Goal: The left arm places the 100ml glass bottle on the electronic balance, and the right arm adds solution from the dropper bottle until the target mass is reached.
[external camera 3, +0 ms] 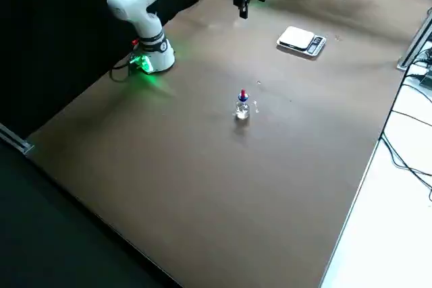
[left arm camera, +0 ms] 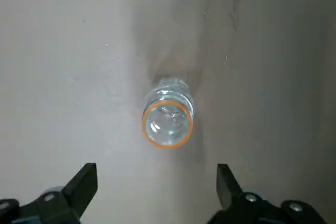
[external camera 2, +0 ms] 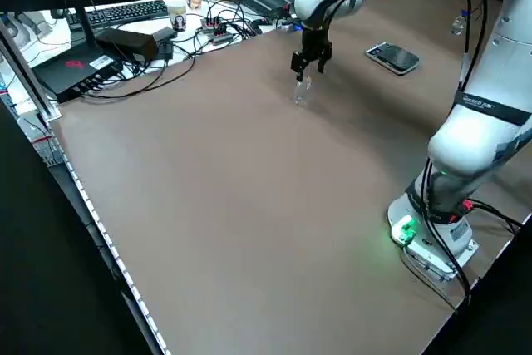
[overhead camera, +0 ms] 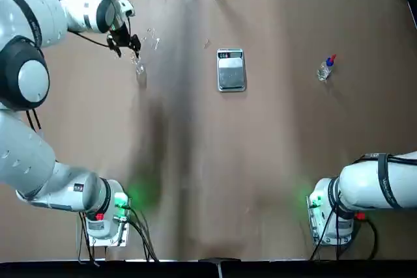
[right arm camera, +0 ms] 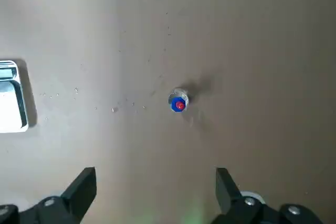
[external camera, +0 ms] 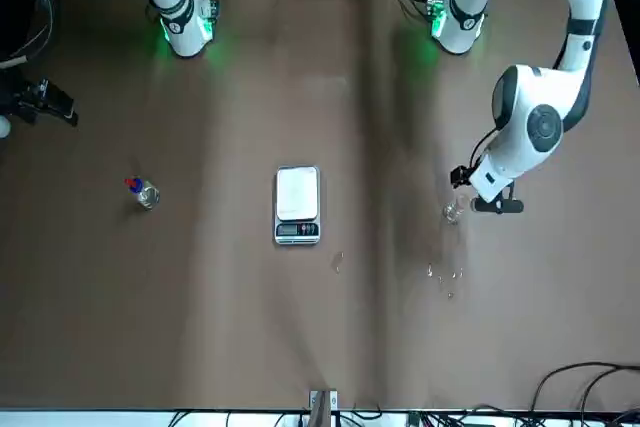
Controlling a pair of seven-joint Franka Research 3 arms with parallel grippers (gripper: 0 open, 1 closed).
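Your left arm [overhead camera: 39, 37] is reaching far across the table [overhead camera: 195, 161], its left gripper [overhead camera: 124, 45] pointing down with fingers spread, holding nothing. The 100ml glass bottle [left arm camera: 168, 121] is standing upright, mouth up, just below those fingers, well left of the electronic balance [overhead camera: 230, 69]. Your right gripper [right arm camera: 152, 192] is hanging open high above the upright dropper bottle [overhead camera: 325, 68].
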